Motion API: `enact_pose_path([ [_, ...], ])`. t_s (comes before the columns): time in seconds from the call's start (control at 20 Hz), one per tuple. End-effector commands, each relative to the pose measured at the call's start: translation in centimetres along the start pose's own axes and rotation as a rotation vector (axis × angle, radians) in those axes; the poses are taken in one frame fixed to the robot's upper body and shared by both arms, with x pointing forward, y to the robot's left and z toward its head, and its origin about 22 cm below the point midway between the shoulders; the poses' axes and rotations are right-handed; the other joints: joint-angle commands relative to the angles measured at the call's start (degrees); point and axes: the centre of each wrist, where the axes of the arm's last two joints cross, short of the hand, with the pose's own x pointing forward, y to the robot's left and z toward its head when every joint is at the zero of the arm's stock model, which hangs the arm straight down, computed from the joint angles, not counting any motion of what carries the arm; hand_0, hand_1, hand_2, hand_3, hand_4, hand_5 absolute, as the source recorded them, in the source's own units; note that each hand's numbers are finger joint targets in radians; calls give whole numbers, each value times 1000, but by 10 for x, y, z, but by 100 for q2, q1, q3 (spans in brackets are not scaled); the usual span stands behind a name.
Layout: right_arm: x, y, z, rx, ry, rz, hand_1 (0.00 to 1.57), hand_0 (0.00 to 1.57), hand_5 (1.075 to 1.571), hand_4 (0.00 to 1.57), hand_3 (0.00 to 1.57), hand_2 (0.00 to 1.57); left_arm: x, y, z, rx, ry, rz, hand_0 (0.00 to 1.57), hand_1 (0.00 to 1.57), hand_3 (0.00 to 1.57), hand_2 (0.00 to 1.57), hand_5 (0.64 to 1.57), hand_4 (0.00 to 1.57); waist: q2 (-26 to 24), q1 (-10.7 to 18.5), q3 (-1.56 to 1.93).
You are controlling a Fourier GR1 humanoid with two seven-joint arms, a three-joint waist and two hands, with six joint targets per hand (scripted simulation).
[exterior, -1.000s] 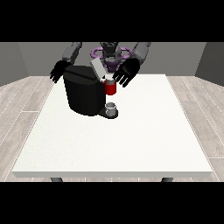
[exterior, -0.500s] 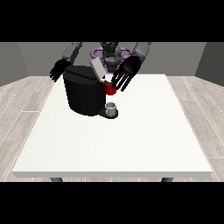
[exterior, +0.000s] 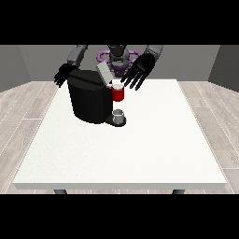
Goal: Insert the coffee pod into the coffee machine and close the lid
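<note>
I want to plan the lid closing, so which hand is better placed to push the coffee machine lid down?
Probably the robot's left hand, the one at the view's right. It hovers open just beside the raised lid and the red pod holder. The other hand sits behind the coffee machine, on its far side.

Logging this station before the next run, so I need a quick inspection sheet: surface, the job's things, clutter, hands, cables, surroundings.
Surface: white table, mostly bare in front.
Job's things: black coffee machine on the table's far left part, its grey lid raised; red part with a white top at its front, whether that is the coffee pod cannot be told; small grey cup on the machine's base below it.
Clutter: nothing seen.
Hands: hand at the view's right open, fingers spread, above the red part; hand at the view's left behind the machine, fingers unclear.
Cables: nothing seen.
Surroundings: wood-plank floor, grey walls.
</note>
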Motion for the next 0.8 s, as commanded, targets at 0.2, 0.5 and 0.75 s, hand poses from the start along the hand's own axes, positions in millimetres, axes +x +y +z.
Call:
enact_pose_path([
  [0.2,-32,-17,19,-68,63,-29,0,0,1571,405,0,0,5,-55,1,-31,-11,152,0,0,0,0,1571,0,-551,448,-1],
  [0.5,-39,-29,39,-110,160,-8,0,0,1571,398,0,0,-24,-123,22,8,24,614,0,0,0,0,1571,249,-1433,747,-13],
  [0.75,-61,-52,73,-131,216,37,0,0,1571,492,0,0,-49,-181,56,-26,105,830,0,0,0,0,1571,0,-2189,1137,-5],
])
